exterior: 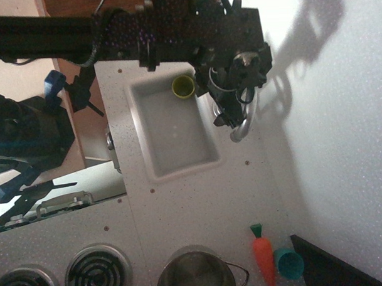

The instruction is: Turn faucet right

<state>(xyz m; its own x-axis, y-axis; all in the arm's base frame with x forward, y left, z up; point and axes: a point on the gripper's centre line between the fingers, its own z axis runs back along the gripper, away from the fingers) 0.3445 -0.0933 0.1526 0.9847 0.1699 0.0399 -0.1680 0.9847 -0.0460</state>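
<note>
The faucet (243,125) is a shiny silver tap at the far rim of the white sink (184,170). Most of it is hidden under my arm. Only the end of its curved spout shows, lying over the counter beside the sink and pointing toward the stove end. My gripper (224,115) is a dark shape pressed against the sink side of the spout. I cannot tell how its fingers stand. The faucet's round base is hidden.
A yellow-green cup (183,87) stands in the sink's top corner. A steel pot (195,274), a toy carrot (264,256) and a teal cup (288,263) are at the bottom. Stove burners (98,272) are at bottom left. A white wall runs along the right.
</note>
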